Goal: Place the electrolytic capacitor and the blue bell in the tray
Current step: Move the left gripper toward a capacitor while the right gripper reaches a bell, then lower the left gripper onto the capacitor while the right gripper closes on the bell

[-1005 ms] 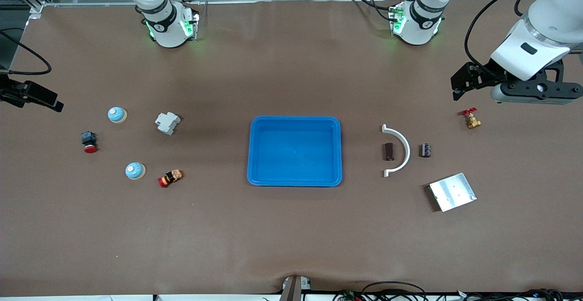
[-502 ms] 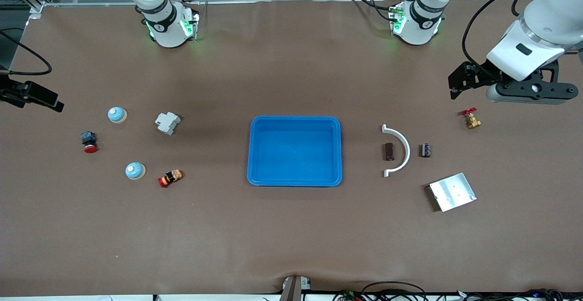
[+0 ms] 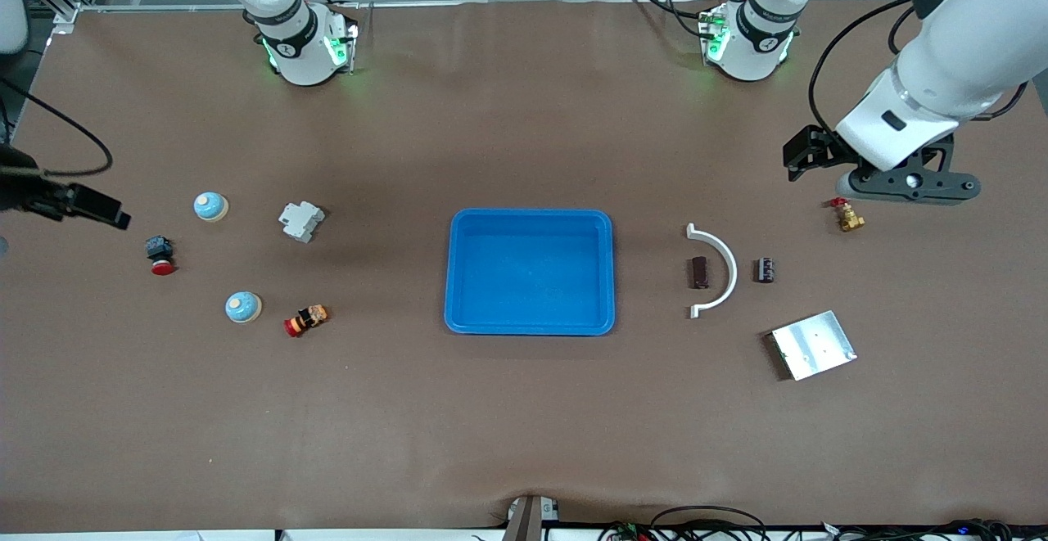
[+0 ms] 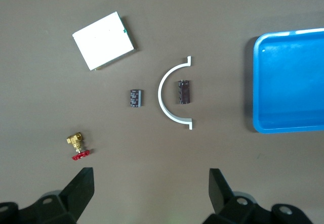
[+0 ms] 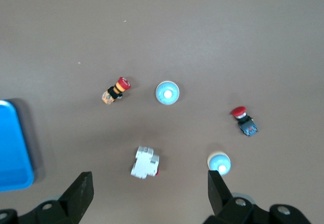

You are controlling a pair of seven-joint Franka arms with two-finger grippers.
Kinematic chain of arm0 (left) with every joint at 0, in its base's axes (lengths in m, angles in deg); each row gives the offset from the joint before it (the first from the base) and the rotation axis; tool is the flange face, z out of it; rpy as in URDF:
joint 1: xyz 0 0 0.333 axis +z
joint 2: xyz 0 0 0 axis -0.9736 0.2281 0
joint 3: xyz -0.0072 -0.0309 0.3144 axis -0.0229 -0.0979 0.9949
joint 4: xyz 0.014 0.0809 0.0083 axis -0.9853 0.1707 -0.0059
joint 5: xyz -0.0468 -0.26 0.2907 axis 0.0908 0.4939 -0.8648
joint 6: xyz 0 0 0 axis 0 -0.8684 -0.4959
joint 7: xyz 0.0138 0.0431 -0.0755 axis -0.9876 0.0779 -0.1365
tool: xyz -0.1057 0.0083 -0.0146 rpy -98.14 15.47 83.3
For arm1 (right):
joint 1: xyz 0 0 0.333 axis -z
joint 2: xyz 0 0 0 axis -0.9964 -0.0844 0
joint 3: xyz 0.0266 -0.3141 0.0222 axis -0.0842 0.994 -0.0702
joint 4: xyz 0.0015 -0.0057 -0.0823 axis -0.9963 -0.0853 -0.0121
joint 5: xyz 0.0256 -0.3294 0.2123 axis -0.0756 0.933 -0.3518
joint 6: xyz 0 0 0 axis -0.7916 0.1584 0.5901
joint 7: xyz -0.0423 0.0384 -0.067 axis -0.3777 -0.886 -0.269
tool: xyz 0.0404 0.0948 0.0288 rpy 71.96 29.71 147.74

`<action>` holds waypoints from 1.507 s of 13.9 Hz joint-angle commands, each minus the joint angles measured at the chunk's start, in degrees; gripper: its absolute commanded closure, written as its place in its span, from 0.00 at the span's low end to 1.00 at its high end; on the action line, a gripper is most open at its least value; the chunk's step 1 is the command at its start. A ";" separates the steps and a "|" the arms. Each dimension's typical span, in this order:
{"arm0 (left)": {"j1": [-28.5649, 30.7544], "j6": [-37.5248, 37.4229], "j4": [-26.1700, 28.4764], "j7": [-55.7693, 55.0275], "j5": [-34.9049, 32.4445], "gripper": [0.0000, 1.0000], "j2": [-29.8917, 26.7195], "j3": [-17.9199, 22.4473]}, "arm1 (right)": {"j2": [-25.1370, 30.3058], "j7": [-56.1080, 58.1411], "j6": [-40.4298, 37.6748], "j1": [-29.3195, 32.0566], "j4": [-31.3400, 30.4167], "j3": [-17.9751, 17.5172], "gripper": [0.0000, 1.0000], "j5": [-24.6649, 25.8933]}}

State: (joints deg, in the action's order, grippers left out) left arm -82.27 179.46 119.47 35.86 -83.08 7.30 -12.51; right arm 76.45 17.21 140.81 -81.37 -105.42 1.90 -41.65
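The bright-blue tray lies mid-table and shows in the left wrist view. A small dark electrolytic capacitor lies toward the left arm's end, beside a white arc. Two blue bells stand toward the right arm's end, and both show in the right wrist view. My left gripper is open and empty, up over the table by a brass valve. My right gripper is open and empty, up over the table edge beside the bells.
A white arc curves round a brown-black component. A silver plate lies nearer the camera. A brass valve with a red handle, a white breaker and two red push-buttons lie about.
My left gripper has moved toward the table's middle and now hangs right by the brass valve. My right hand has shifted a little. Nothing on the table has moved.
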 commanded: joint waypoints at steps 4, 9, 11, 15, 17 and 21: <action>2.47 10.22 14.22 0.83 -0.76 0.00 -3.11 -0.36 | -7.77 0.70 14.61 1.92 -8.63 -0.60 0.00 -0.01; 3.96 22.78 27.14 1.97 -1.02 0.00 -4.87 -0.27 | -12.88 0.70 23.65 2.28 -12.48 -0.60 0.00 0.07; 4.40 28.75 31.89 2.41 -1.11 0.00 -4.61 -0.18 | -13.06 0.78 31.53 2.45 -17.21 -0.51 0.00 0.42; 7.82 41.93 37.53 5.66 -1.20 0.00 -1.01 -0.18 | -17.10 5.09 39.40 4.13 -20.49 -0.95 0.00 0.07; 9.06 46.69 37.54 6.72 -1.20 0.00 3.11 -0.18 | -19.56 5.09 39.84 2.89 -20.05 -0.86 0.00 0.07; 9.67 57.24 37.71 6.90 -4.44 0.00 11.20 -0.01 | -19.91 5.00 39.13 1.31 -19.00 -0.95 0.00 0.07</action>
State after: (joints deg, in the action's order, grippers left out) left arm -73.39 232.70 157.64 42.63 -84.86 14.84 -12.24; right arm 56.77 21.96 180.38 -79.93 -125.32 0.96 -41.65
